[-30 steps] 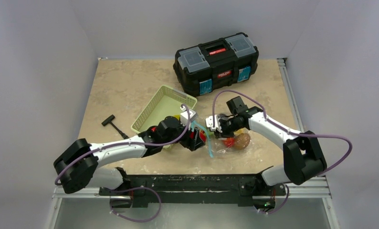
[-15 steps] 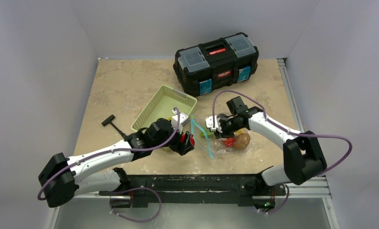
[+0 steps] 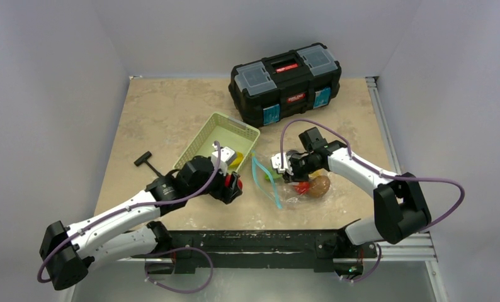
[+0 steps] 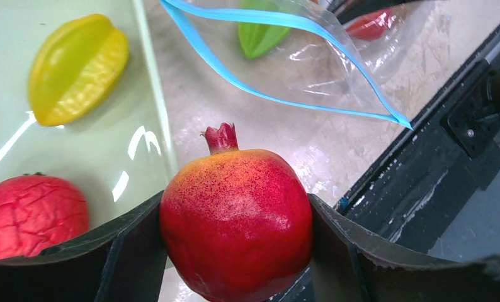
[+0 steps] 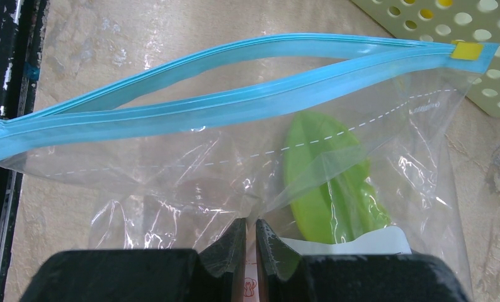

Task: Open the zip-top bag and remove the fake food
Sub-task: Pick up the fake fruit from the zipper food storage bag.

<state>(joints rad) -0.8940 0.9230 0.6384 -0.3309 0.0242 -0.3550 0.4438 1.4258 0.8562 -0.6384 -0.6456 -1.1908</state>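
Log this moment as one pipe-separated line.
left pincer shut on pomegranate | right pincer shut on zip-top bag | bag mouth open, green fruit inside | green basket holds starfruit

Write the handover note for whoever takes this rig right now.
Left gripper: shut on a pomegranate, at the basket edge.
Right gripper: shut, pinching the bag.
Done: zip open; starfruit and a red fruit lie in the basket.
To do: drop the pomegranate; pull the green piece, red piece and brown piece out of the bag.
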